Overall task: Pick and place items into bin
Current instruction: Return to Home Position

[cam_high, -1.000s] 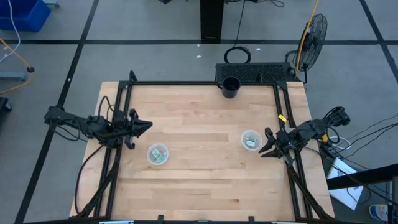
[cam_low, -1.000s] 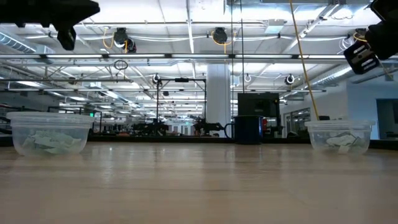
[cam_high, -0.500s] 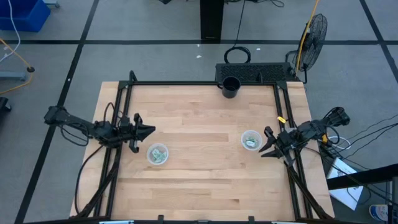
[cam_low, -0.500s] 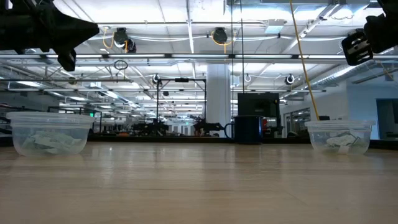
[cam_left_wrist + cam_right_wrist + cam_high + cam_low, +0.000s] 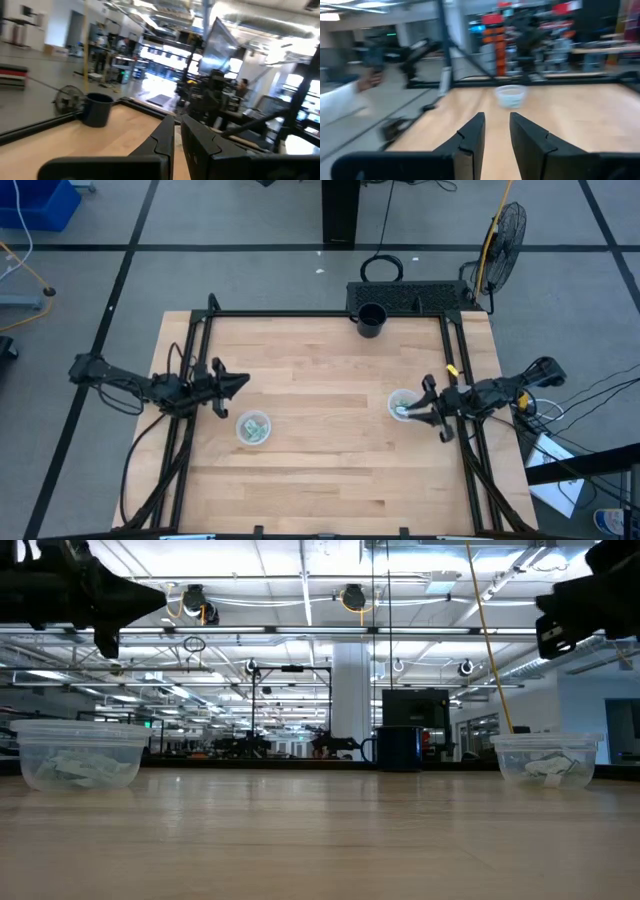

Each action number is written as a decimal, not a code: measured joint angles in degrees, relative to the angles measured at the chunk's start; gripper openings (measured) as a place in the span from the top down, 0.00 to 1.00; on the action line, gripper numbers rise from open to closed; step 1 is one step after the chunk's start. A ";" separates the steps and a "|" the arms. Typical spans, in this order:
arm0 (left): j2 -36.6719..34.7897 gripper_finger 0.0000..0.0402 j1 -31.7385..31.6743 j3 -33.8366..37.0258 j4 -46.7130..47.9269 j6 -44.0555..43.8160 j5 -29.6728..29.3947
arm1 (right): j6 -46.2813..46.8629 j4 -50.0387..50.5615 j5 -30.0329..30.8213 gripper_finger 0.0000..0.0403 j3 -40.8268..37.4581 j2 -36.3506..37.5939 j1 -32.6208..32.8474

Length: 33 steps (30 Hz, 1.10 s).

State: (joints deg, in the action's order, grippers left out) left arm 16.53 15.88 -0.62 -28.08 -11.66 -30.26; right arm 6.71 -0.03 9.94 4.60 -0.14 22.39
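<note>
Two clear cups stand on the wooden table, the left cup (image 5: 252,427) and the right cup (image 5: 402,405). Each holds several tiny pale green-teal crinkled items, seen in the low view in the left cup (image 5: 75,768) and the right cup (image 5: 548,770). My left gripper (image 5: 240,383) is shut and empty, up in the air just beyond the left cup. My right gripper (image 5: 405,412) hangs high over the right cup's near right rim, its fingers (image 5: 472,131) a narrow gap apart with nothing between them.
A dark mug (image 5: 370,320) stands at the table's far edge, also in the left wrist view (image 5: 97,110). Black rails (image 5: 455,350) run along the table's left, right and far sides. A person's white sleeve (image 5: 340,105) shows beyond the table. Bare wood lies between the cups.
My right gripper has gone from beside the right rail toward the table's left, and now stands over the right cup. The cups and the items in them have not moved.
</note>
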 joint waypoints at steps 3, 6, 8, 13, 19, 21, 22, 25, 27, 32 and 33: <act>0.00 0.91 -0.84 0.00 0.05 0.01 -1.88 | -1.16 1.02 3.56 0.79 0.00 0.02 -1.50; 0.00 0.91 -1.29 0.00 0.41 0.75 -1.84 | -3.61 0.42 3.53 0.80 -0.79 0.02 -2.84; 0.00 0.91 -1.29 0.00 1.76 0.91 -1.55 | -4.77 0.52 3.39 0.79 -1.43 0.00 -3.74; 0.00 0.91 -1.29 0.00 4.50 1.03 -1.44 | -7.68 0.12 -5.50 0.79 -2.94 -0.04 -5.58; 0.00 0.91 -1.29 0.01 4.44 1.03 -1.34 | -8.89 -0.66 -5.38 0.79 -3.28 -0.20 -9.23; 0.00 0.91 -1.29 0.01 4.44 1.03 -1.34 | -9.08 -0.67 -5.45 0.79 -3.30 -0.24 -11.13; 0.00 0.91 -1.29 0.00 4.44 1.01 -1.34 | -9.08 -0.71 -5.45 0.79 -3.32 -0.32 -12.14; 0.00 0.91 -1.29 0.02 4.38 0.99 -1.34 | -8.97 -0.74 -5.45 0.79 -3.33 -0.61 -14.94; 0.00 0.91 -1.29 0.01 4.38 0.98 -1.34 | -8.56 -0.81 -5.43 0.79 -3.34 -0.93 -16.15; 0.00 0.91 -1.29 0.02 4.35 0.96 -1.34 | -5.60 -0.91 -5.50 0.79 -3.37 -1.69 -16.83; 0.00 0.91 -1.29 0.00 4.35 0.96 -1.34 | -5.34 -1.12 -5.51 0.79 -3.37 -1.74 -16.83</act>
State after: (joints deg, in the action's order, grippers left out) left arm 16.53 14.59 -0.62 -23.73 -10.70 -31.59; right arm 1.37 -1.14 4.43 1.23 -1.88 5.56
